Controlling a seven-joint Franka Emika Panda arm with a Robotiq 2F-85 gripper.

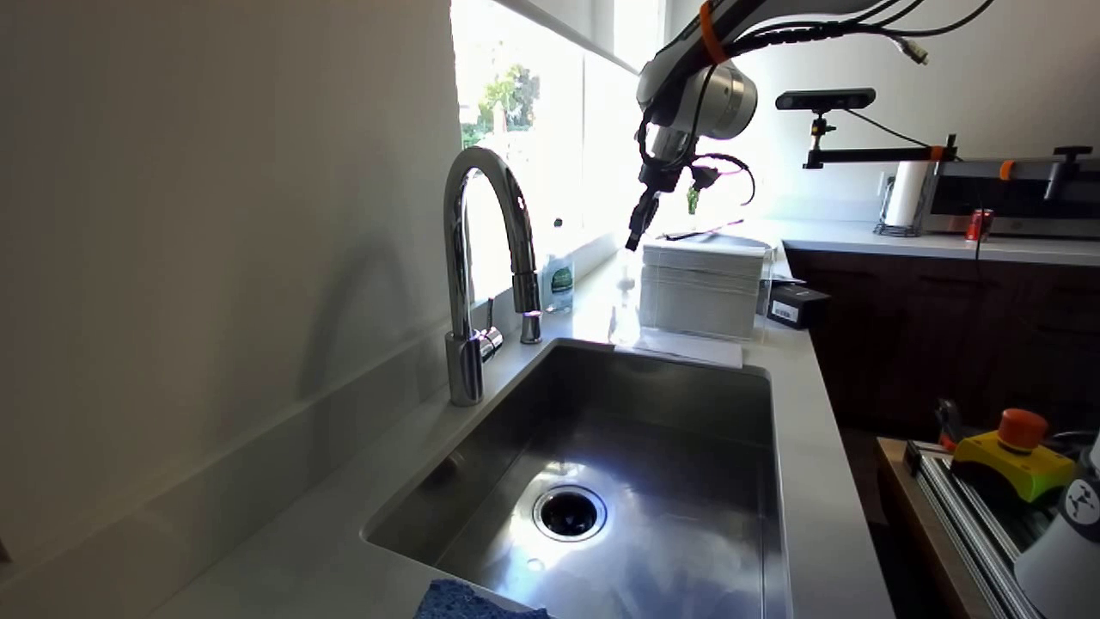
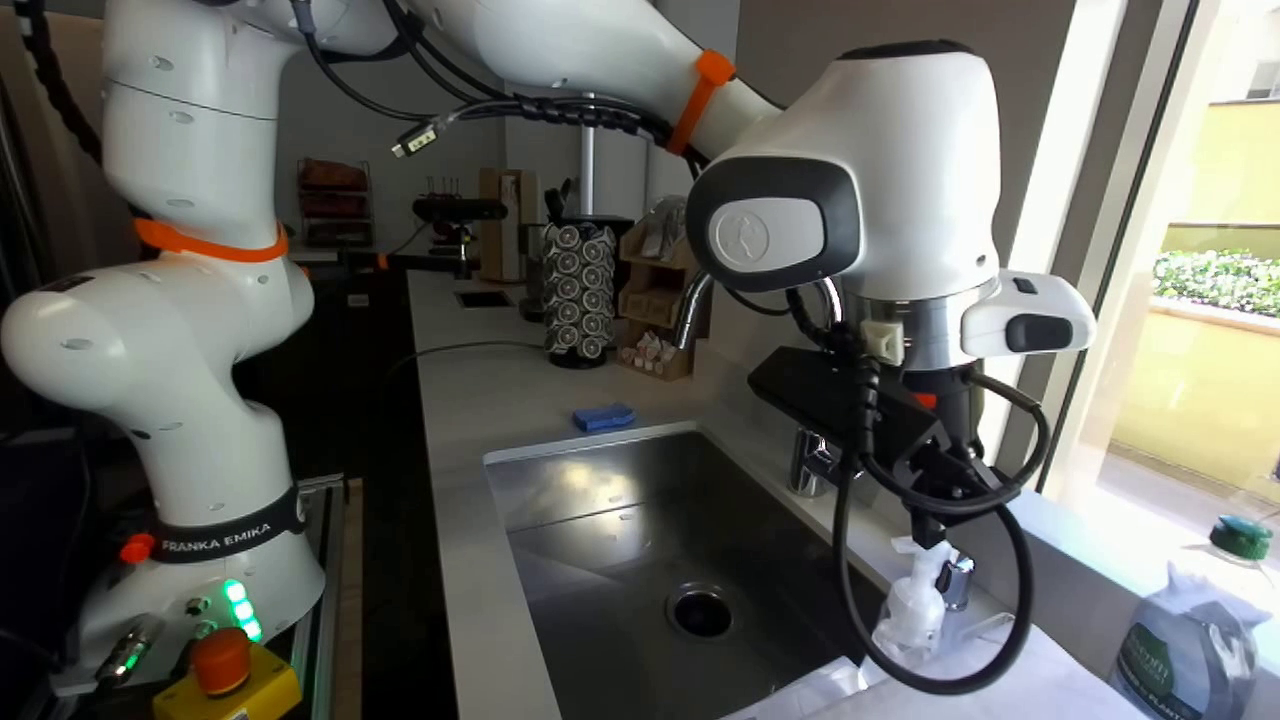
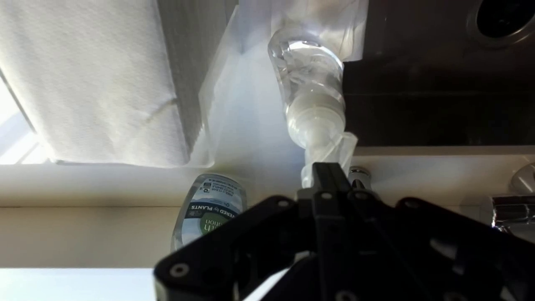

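My gripper is shut, its dark fingertips pressed together with nothing visible between them. It points down over the white head of a clear pump bottle, and part of that pump head is hidden behind the fingertips in the wrist view. In an exterior view the gripper ends right at the top of the pump bottle; whether they touch, I cannot tell. The bottle stands upright on the counter by the sink's corner. Near it is a soap bottle with a blue and green label, partly covered by the gripper's linkage.
A stack of white paper towels in a clear holder stands beside the pump bottle. The steel sink, a tall chrome faucet and the window wall border this spot. A blue sponge lies at the sink's far end.
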